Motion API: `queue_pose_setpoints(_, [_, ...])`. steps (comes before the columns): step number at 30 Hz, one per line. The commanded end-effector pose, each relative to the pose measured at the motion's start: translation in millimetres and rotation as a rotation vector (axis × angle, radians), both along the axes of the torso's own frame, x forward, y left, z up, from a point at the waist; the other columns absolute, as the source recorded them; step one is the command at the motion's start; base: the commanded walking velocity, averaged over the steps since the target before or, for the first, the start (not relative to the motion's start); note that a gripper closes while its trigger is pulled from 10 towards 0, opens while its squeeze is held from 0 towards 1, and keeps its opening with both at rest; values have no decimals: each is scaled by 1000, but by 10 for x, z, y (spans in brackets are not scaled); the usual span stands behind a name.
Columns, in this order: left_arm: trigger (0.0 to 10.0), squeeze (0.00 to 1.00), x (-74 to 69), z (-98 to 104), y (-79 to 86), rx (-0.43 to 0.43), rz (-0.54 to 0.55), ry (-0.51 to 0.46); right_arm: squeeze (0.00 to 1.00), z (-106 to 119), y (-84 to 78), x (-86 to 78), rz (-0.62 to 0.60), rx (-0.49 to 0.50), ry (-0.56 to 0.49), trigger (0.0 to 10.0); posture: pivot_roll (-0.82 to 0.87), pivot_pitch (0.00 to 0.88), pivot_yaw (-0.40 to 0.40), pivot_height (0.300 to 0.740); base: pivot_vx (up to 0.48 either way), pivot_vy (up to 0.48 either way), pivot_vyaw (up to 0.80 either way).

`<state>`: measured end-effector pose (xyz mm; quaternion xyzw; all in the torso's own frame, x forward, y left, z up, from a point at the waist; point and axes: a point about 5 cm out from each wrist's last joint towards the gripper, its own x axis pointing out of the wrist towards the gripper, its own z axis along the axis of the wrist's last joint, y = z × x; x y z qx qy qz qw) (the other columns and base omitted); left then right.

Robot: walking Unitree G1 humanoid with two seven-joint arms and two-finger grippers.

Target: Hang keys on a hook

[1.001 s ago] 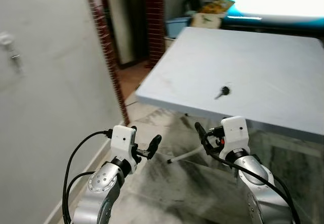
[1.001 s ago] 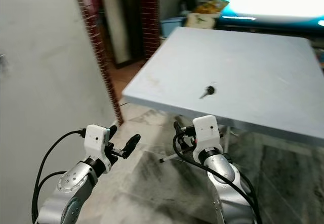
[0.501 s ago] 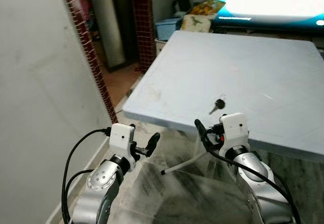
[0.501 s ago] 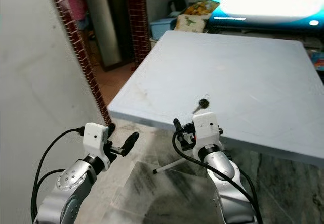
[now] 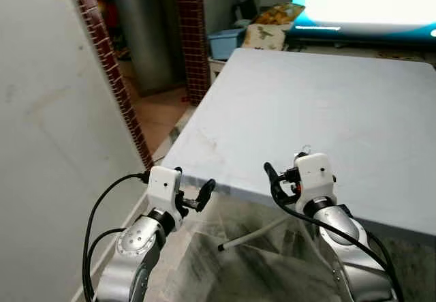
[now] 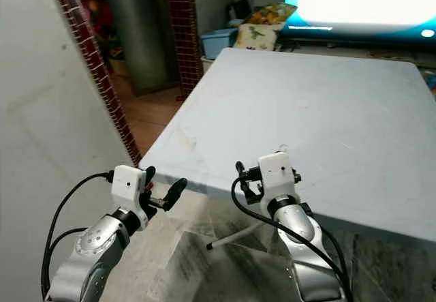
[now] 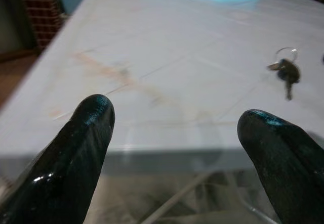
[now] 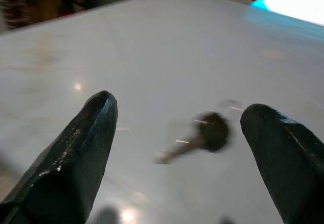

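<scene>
Ahead, keys (image 8: 205, 135) on table (image 5: 340, 104), brick pillar (image 5: 194, 29)

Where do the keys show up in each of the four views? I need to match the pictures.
Left eye view: the ring of the keys peeks over the wrist of the right gripper.
Right eye view: the ring again, just above that wrist.
Left wrist view: the keys lie flat, far across the tabletop.
Right wrist view: blurred, close ahead between the open fingers.
Shared landmark: the pale table.
</scene>
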<state>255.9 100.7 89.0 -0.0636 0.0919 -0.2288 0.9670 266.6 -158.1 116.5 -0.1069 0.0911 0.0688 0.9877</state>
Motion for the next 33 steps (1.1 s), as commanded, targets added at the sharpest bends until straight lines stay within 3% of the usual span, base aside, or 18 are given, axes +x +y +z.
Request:
queue_pose_setpoints(1, [10000,0,-7,15,-26,5,-15,-5,0,-25,-28,3,-22,-2,18,10000,-74,2,74,740,371,0,0])
queue_pose_setpoints(4, [10000,0,-5,19,-44,4,-24,-5,0,-30,-26,5,-27,2,21,10000,-77,0,77,740,354,0,0])
queue_pose_setpoints(13, [10000,0,10,-3,-40,17,-27,9,0,-52,19,14,-20,9,35,10000,-74,0,79,740,29,0,-754])
queue_pose_setpoints(19, [10000,0,-28,-50,-90,-1,-89,56,0,-73,60,18,-11,16,50,10000,-69,0,77,740,0,0,-788])
queue_pose_setpoints(25, [10000,0,-64,-66,-138,30,-173,56,0,-116,79,15,-18,32,73,10000,-67,0,79,740,0,0,-788])
queue_pose_setpoints(33, [10000,0,-52,-43,-147,38,-208,45,0,-128,135,50,-17,57,83,10000,-65,0,84,740,0,0,-751])
